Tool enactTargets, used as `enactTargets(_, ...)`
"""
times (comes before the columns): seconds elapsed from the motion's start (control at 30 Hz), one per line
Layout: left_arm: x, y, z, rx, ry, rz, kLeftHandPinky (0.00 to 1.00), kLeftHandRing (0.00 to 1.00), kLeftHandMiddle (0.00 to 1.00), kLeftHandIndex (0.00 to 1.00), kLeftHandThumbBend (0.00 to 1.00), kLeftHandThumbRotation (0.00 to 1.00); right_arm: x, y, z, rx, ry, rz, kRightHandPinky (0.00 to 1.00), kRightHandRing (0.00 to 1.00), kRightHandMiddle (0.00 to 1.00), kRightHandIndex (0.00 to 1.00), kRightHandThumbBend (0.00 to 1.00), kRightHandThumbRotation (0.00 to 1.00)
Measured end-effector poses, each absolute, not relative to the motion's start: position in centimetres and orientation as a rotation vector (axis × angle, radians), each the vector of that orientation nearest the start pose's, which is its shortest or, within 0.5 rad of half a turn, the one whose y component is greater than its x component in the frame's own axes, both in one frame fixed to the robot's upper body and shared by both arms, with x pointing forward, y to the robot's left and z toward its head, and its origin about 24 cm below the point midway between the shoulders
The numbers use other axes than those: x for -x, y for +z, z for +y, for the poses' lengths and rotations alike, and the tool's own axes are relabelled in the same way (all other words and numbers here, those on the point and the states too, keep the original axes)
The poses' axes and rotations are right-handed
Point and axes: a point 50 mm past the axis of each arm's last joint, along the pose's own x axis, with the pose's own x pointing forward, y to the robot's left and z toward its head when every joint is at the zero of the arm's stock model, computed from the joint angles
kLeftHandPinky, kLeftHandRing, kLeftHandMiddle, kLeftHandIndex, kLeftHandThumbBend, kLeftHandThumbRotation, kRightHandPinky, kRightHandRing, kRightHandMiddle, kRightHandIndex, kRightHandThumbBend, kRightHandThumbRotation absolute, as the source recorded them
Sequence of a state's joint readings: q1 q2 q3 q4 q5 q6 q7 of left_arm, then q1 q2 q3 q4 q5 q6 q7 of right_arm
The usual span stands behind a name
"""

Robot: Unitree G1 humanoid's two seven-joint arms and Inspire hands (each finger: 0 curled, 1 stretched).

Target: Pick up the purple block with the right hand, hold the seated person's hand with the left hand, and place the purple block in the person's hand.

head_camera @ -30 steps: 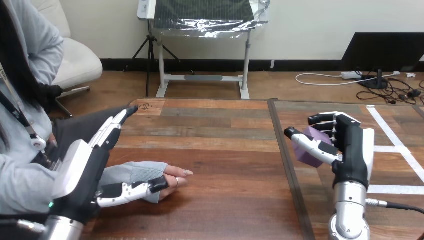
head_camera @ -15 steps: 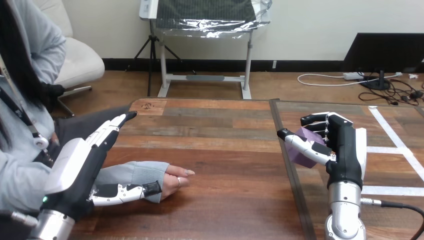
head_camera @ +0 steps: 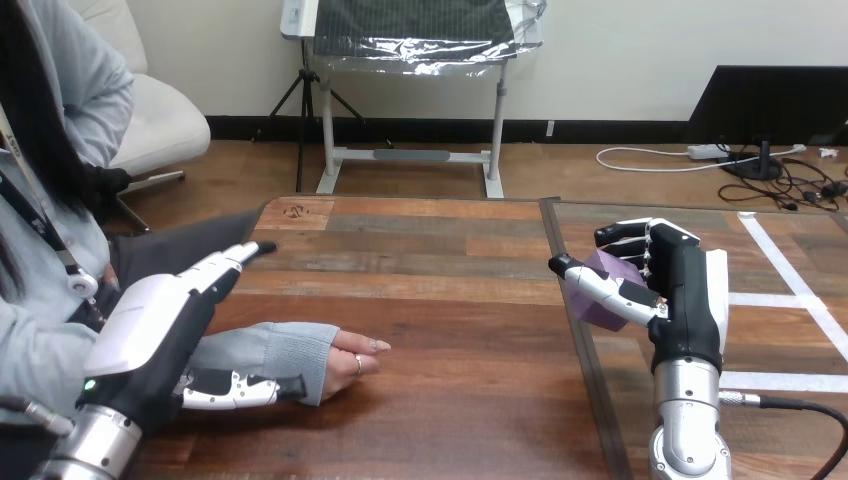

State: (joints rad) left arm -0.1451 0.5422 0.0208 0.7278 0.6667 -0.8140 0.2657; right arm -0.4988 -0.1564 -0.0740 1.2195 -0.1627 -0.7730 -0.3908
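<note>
Right hand [head_camera: 686, 300] w/ purple block [head_camera: 598, 300], now leftward.

You'll see left robot hand [head_camera: 150, 335] as black body under broad white shell, small green light [head_camera: 90, 385] glowing near wrist end. Its fingers [head_camera: 222, 263] white along top, black at tips; thumb [head_camera: 235, 391] white-plated, black joints. Behind it, left forearm [head_camera: 85, 450]: silver metal cylinder. Your right robot hand [head_camera: 685, 300]: mostly black, white shell edge down outer side, black-and-white jointed fingers and thumb. Below it, right forearm [head_camera: 688, 425]: silver, rounded, ring seams across it.
</note>
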Motion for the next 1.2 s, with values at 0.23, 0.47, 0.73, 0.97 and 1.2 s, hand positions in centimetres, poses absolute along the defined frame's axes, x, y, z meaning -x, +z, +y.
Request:
enactTargets(0.23, -25.0, 1.5, 26.2, -1.062, -0.216, -0.208, 0.85, 0.88, 0.88, 0.86, 1.0, 0.3, -30.3, -0.5, -19.0, 0.258, -0.266, -0.098, 0.32, 0.36, 0.42, 0.46, 0.86, 0.0)
enactTargets(0.47, -25.3, 1.3, 26.3, -1.105, -0.243, -0.184, 0.83, 0.86, 0.86, 0.84, 1.0, 0.28, -30.3, -0.4, -18.7, 0.265, -0.247, -0.109, 0.32, 0.37, 0.42, 0.46, 0.86, 0.0)
enactTargets(0.73, -25.5, 1.2, 26.5, -1.157, -0.278, -0.162, 0.81, 0.84, 0.84, 0.82, 1.0, 0.27, -30.3, -0.2, -18.5, 0.259, -0.232, -0.128, 0.33, 0.37, 0.42, 0.46, 0.86, 0.0)
enactTargets(0.97, -25.7, 1.1, 26.8, -1.206, -0.304, -0.137, 0.79, 0.82, 0.82, 0.8, 1.0, 0.23, -30.4, 0.0, -18.4, 0.255, -0.227, -0.141, 0.33, 0.37, 0.42, 0.46, 0.86, 0.0)
enactTargets(1.2, -26.0, 1.0, 27.1, -1.25, -0.325, -0.115, 0.76, 0.79, 0.79, 0.77, 1.0, 0.19, -30.5, 0.2, -18.3, 0.254, -0.213, -0.153, 0.33, 0.37, 0.42, 0.46, 0.86, 0.0)
